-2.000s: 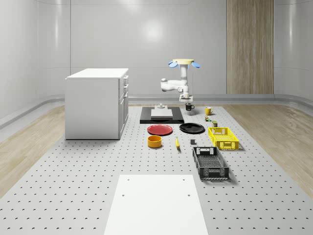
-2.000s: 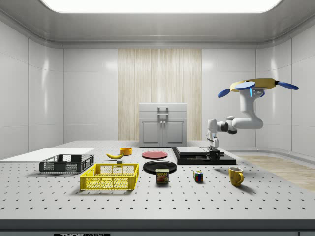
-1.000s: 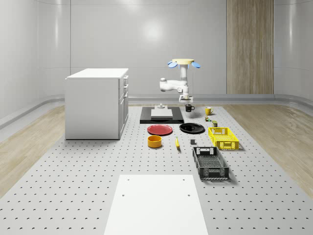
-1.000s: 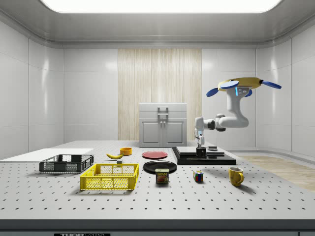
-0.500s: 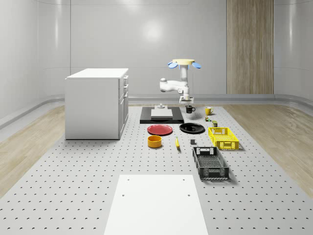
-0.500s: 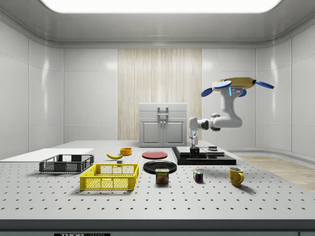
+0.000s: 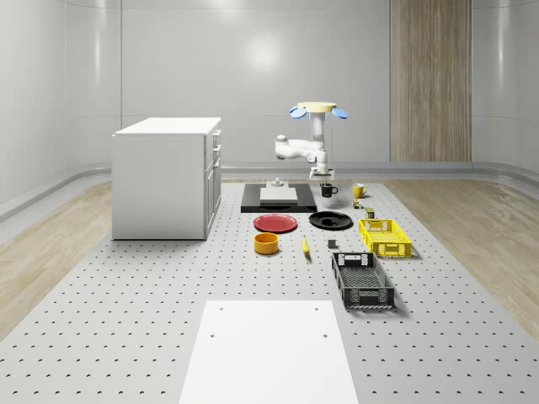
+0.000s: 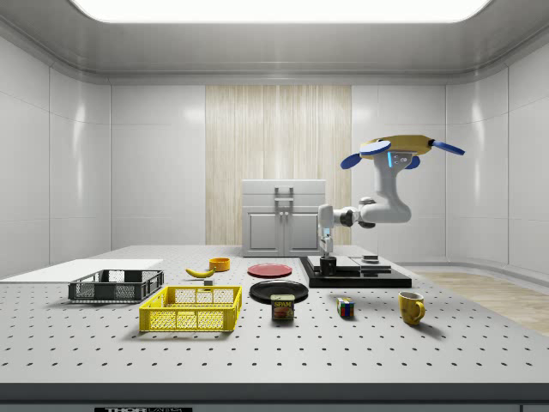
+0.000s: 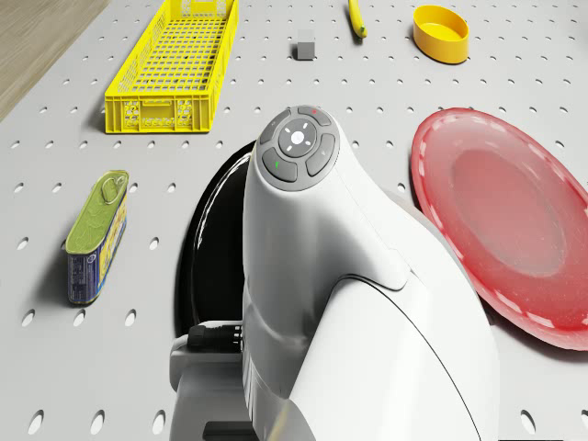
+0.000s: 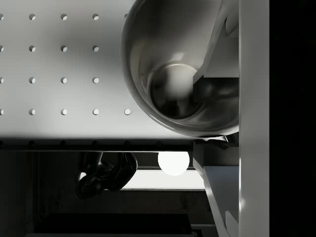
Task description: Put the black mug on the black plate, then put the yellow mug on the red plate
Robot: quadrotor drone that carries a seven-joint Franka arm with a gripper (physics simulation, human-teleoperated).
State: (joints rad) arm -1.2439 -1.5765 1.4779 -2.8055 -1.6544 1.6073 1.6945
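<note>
Pale glossy walls, wood-panel strip, white cabinet on perforated grey counter, wooden floor, ceiling light.

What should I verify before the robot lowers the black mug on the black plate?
1. Pincer grips black mug by its wall: ok.
2. Mug hangs above the table: ok.
3. Mug over black plate: not ok; in the side view it is right of the plate, beside the black platform.
4. Black plate bare: ok.
5. Drone hovers above the platform: ok.
6. Yellow mug upright on the table, red plate bare: ok.
</note>
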